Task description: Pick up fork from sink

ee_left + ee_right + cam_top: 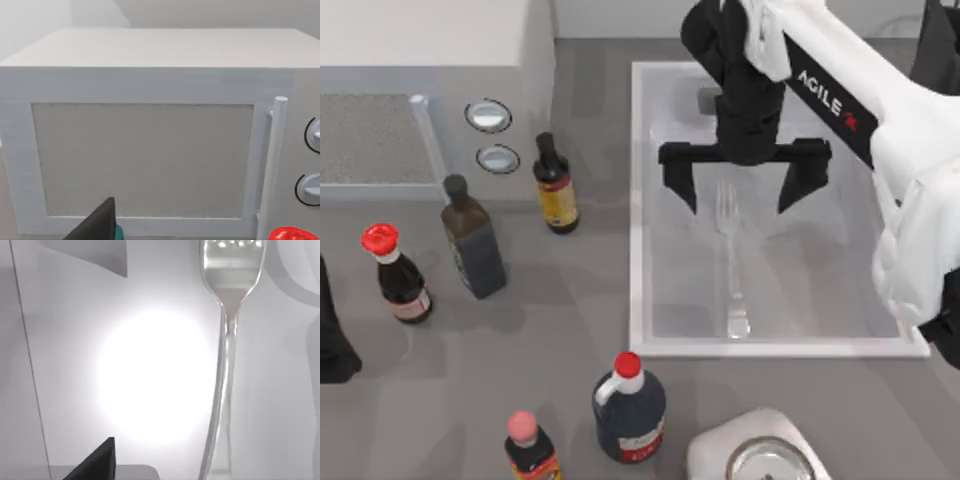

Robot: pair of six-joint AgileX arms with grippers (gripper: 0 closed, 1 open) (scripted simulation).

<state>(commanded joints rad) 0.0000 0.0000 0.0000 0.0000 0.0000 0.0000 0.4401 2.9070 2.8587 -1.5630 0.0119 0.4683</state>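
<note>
**Right gripper spread over fork in sink**

Right gripper (737, 193) hangs over the sink (638, 200), fingers spread wide, one black finger (680, 178) on each side of the fork's tine end. Nothing between them is pinched; whether the fingertips touch the basin floor, cannot tell. The white right arm (880, 120) reaches in from the counter's right edge, with white and red AgileX lettering on it.

Fork (730, 260) lies flat on the sink floor, roughly in the middle of the basin, tines toward the far short edge, rounded handle end near the sink's front rim. In the right wrist view the fork (225, 340) lies lengthwise on the pale basin floor, with a bright glare patch beside it.

Sink sits toward the counter's right side, white raised rim all round.

Left arm is parked at the counter's left edge; a dark part of it (332, 340) shows there. Left gripper's finger state: cannot tell. The left wrist view faces the microwave (145, 150) with its door handle (272, 165) and two knobs.

On the counter left of the sink: microwave (420, 90) at the back left corner, a small dark bottle (556, 186) near the sink's left rim, a tall dark bottle (473, 240), a red-capped bottle (395, 275). Along the front edge: a red-capped jug (629, 410), a pink-capped bottle (530, 448), a pale round appliance (760, 450).
</note>
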